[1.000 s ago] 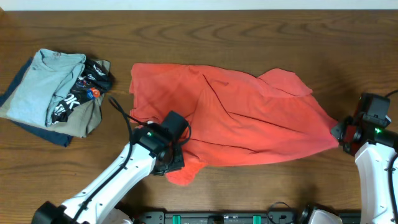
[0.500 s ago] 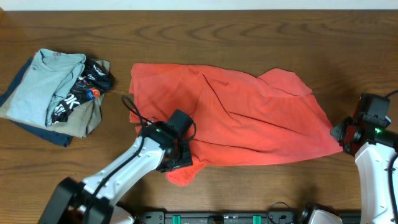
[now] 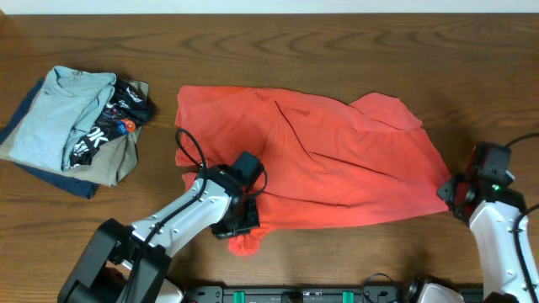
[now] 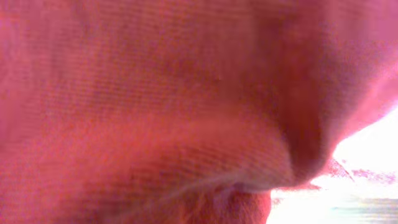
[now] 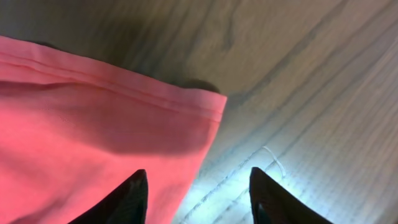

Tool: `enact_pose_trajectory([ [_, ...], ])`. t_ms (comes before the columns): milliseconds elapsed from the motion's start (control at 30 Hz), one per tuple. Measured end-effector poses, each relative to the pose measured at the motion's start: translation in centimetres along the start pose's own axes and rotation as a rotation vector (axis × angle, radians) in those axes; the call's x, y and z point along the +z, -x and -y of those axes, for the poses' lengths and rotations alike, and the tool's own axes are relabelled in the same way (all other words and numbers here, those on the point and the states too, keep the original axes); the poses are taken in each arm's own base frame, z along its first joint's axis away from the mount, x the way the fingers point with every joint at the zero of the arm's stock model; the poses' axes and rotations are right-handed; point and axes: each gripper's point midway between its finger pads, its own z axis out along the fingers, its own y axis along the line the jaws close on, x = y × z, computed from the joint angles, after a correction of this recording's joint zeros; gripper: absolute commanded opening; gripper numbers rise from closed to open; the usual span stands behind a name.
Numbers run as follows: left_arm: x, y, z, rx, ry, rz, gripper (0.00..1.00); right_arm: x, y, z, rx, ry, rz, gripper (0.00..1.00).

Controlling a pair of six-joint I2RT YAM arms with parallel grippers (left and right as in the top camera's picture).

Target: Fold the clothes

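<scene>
The coral-red T-shirt (image 3: pixel 337 164) is lying rumpled and unfolded across the middle of the bench (image 3: pixel 278 42). The left claw (image 3: pixel 238 222) is sitting at the shirt's hem toward the near edge; red cloth is filling its wrist view, so I cannot tell whether it is pinching. The right claw (image 5: pixel 198 190) is gaping over the shirt's corner by the right edge, one finger (image 5: pixel 124 199) above cloth, the other above wood. A pile of folded clothes (image 3: pixel 72 126) is sitting by the left edge.
</scene>
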Motion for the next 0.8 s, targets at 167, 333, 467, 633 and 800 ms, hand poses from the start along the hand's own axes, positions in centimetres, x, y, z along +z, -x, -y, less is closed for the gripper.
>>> enact_pose_trajectory([
  [167, -0.5, -1.1, -0.9, 0.019, 0.03, -0.032, 0.06, 1.6, -1.0, 0.1, -0.001, -0.001, -0.002, 0.54],
  [333, -2.1, -1.3, -0.6, 0.042, -0.013, 0.015, 0.06, 2.6, -1.3, 0.0, -0.007, -0.011, -0.022, 0.54],
  [467, -3.6, -1.1, 0.0, 0.058, -0.064, 0.072, 0.06, 3.9, -2.4, 0.1, -0.021, -0.036, -0.077, 0.54],
  [633, -4.5, -1.1, 0.3, 0.068, -0.095, 0.107, 0.06, 4.8, -1.4, -1.0, -0.013, -0.009, -0.059, 0.34],
  [800, -4.5, -1.3, 0.0, 0.065, -0.086, 0.097, 0.06, 5.2, -0.7, -2.6, -0.002, 0.058, -0.052, 0.01],
])
